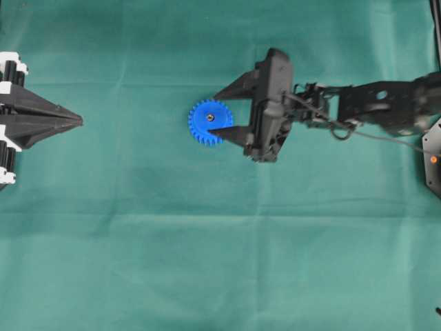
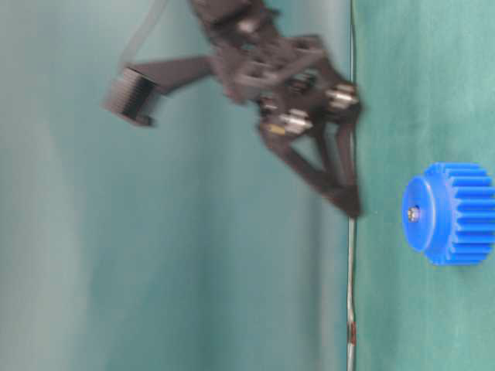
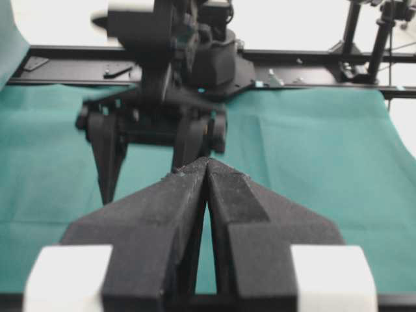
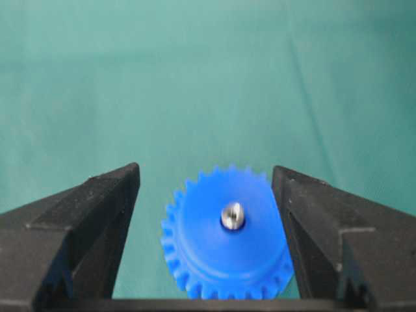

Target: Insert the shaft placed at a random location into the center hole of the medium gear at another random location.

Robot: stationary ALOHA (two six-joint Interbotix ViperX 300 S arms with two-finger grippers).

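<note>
Two steps look done, I judge: the shaft sits in the center hole of the medium gear mid-cloth, my right gripper spread wide and empty above it, my left gripper pressed shut by the left edge.

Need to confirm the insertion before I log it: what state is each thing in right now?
shaft: seated in the center hole, shiny end showing.
medium gear: flat on the cloth, not gripped.
right gripper: open, jaws either side of the gear.
left gripper: shut, holding nothing.
</note>
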